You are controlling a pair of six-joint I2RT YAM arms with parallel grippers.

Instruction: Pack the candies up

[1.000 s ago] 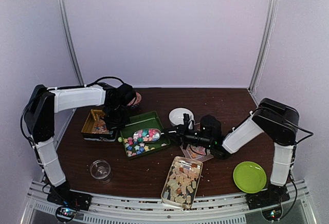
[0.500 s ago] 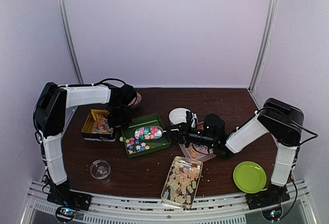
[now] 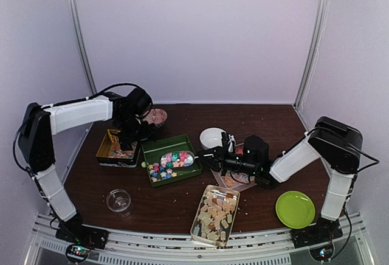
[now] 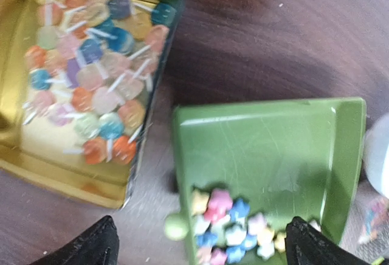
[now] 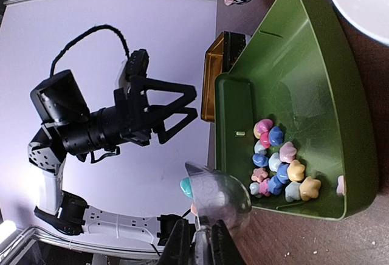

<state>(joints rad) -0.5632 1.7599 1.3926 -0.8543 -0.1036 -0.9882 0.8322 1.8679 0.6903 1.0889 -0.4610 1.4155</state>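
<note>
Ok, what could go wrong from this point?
1. The scoop in the right gripper is loaded with star candies; a tilt could spill some past the green tray, where one round green piece lies on the table.
2. The open left gripper hangs near the gold tin; the arms might collide if the scoop heads there.

Pastel star candies (image 3: pixel 158 171) in green tray (image 3: pixel 167 145)

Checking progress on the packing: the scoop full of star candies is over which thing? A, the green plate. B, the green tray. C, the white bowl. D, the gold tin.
B: the right gripper holds the scoop over the green tray, near more star candies.
</note>
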